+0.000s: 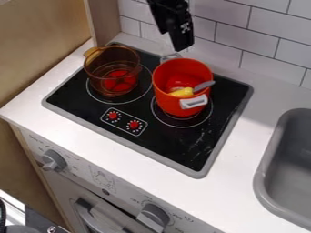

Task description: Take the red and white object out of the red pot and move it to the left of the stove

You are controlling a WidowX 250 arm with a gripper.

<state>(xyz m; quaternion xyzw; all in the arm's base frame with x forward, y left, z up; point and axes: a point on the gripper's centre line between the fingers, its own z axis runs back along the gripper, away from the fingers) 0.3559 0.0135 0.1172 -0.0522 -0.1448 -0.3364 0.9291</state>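
Opaque pot [171, 103]: orange-red | see-through pot [109, 72]: amber | stovetop [182, 144]: black, white rings | tiles [276, 23]: white, grey grout

From where I stood, the black gripper [182, 45] hung at top centre near a red pot [172, 103] holding a yellow piece [182, 92]; an amber pot [100, 72] sat upper left.

Your robot arm [165, 14]: black, blocky casing, straight edges; small white marking [185, 28] on side, near lower end.

Print on the oven panel [128, 198] is too small to read
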